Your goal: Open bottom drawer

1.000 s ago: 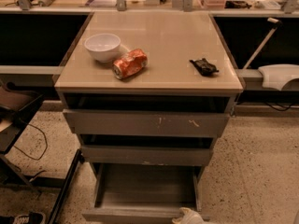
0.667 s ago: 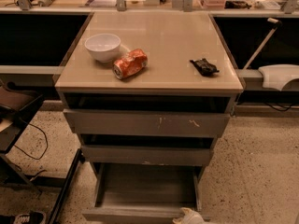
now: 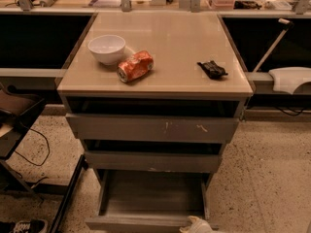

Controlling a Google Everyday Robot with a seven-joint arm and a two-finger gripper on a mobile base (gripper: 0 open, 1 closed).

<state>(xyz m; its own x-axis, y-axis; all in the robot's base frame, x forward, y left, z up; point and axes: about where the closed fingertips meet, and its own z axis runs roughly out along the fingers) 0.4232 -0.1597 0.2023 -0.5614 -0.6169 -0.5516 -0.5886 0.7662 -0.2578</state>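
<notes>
Warm, dim amber light falls from above; the beige flat counter (image 3: 180, 38) carries a soft sheen, black shadow fills the gaps under it, and the pale gripper (image 3: 197, 225) at the bottom edge sits in gloom.

Bottom drawer (image 3: 150, 194) is pulled well out, box body showing; upper two drawers (image 3: 155, 128) stick out less. Claw (image 3: 195, 224) sits at the frame's lower edge, by the right part of its front panel. On the table (image 3: 180, 38): white bowl (image 3: 107, 48), orange can (image 3: 135, 66) on its side just beside it, black item (image 3: 212, 69) well apart to the right.
</notes>
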